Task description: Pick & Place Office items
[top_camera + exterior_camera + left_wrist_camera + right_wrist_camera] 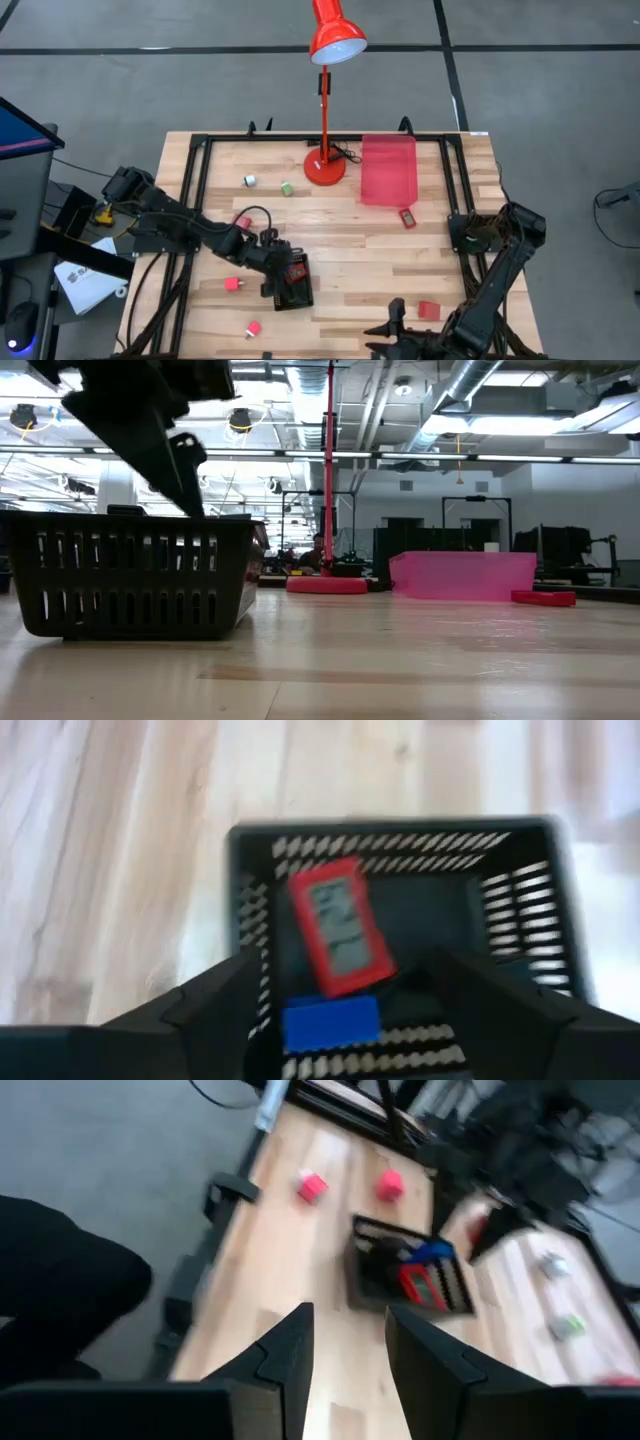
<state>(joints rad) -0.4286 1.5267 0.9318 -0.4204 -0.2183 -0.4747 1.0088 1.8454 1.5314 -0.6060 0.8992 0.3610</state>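
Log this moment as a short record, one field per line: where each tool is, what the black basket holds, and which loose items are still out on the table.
left tool: open, above the black basket
right tool: mostly closed, moving at the table's near right edge
basket contents: red calculator-like item, blue block
loose pink blocks: three left of the black basket, one near the right tool
loose near lamp: white piece, green piece
red tray: beside the red desk lamp
small red item: near the tray

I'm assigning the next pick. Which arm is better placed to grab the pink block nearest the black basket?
Probably the left. Its gripper hangs open over the black basket, and the pink block lies just beside it on the left arm's side. The right gripper is mostly closed near the table's front edge, beyond the basket.
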